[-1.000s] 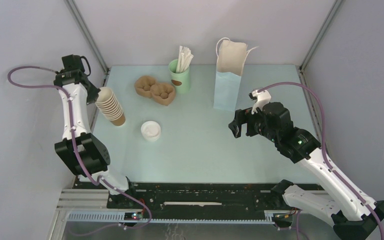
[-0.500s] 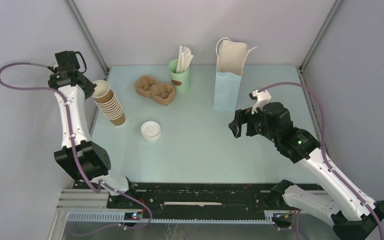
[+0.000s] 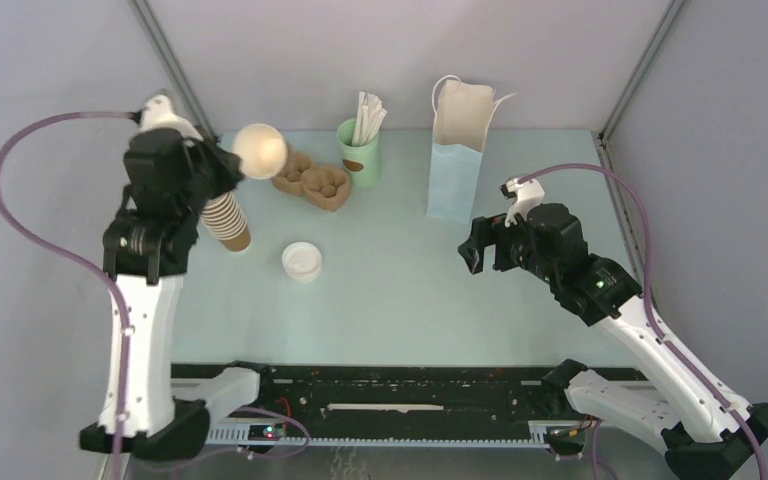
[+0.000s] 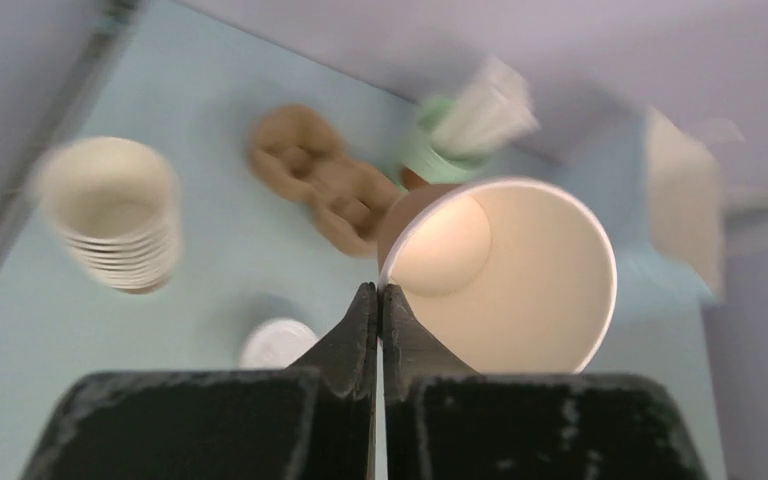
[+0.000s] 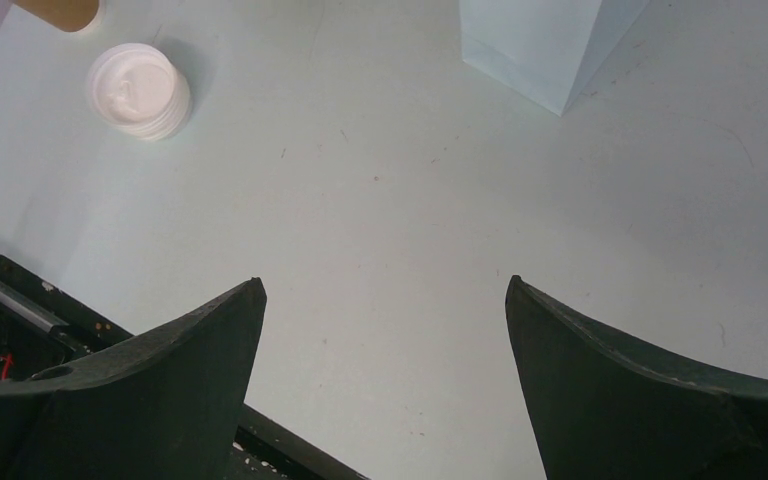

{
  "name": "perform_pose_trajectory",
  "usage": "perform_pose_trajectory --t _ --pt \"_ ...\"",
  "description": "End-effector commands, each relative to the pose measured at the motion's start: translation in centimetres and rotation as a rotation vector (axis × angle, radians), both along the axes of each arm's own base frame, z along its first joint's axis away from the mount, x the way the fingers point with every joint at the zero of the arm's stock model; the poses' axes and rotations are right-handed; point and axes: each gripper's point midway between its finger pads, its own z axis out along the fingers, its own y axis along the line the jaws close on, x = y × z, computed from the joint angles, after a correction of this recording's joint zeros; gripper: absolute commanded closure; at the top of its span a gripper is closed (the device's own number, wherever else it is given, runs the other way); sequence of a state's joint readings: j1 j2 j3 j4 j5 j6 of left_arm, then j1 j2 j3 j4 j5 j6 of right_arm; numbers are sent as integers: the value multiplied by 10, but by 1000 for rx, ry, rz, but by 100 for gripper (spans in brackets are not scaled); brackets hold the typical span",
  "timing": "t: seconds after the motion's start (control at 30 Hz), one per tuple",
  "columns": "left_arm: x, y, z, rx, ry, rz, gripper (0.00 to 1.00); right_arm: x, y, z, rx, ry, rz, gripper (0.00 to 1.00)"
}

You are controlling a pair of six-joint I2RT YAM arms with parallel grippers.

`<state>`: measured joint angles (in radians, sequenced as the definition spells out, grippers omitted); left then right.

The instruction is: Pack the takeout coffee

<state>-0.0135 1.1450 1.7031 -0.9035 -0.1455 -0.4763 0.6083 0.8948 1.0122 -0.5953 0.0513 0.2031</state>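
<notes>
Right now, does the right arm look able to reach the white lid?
Probably yes. The right end effector is open over bare table, and nothing lies between it and the white lid. The left end effector, shut on a paper cup, is off beside the cup stack, clear of that path.

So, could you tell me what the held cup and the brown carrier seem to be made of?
The cup looks like paper: brown outside, smooth pale lining, rolled rim. The carrier is probably moulded pulp: matte brown, soft rounded wells.
</notes>
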Motion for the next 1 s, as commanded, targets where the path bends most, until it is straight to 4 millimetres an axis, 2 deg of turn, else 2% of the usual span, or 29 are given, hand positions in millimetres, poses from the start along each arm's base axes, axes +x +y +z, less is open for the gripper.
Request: perform_pose_trajectory --t 0.0,0.1,0.17,0.23,0.33,0.4,0.53,0.73,0.9,0.97 --pt "-1 -81 -58 130 118 -265 100 2 -6 8 2 -43 -24 0" --pt "-10 -137 -125 214 258 -422 100 1 -13 15 -2 -72 -51 0" --pt "-19 -174 -159 211 305 -519 100 0 -20 20 -8 -96 -74 0" --pt "-30 -209 -186 218 332 -622 100 -1 -27 23 -15 -113 -98 0" --pt "-34 -252 -215 181 373 -713 100 -2 -34 21 -27 -130 -124 0" --pt "-37 -273 -233 146 417 -756 100 -1 -34 17 -31 -126 -124 0" --pt "-37 -289 -251 156 465 -771 100 -2 -32 14 -34 -113 -120 0" --pt "-33 -294 -282 185 524 -775 100 -3 -31 5 -45 -77 -116 0" --pt "-29 -297 -287 185 521 -762 100 -4 -32 4 -50 -73 -119 0" --pt "-30 -298 -291 184 531 -769 94 -3 -33 2 -56 -66 -123 0"
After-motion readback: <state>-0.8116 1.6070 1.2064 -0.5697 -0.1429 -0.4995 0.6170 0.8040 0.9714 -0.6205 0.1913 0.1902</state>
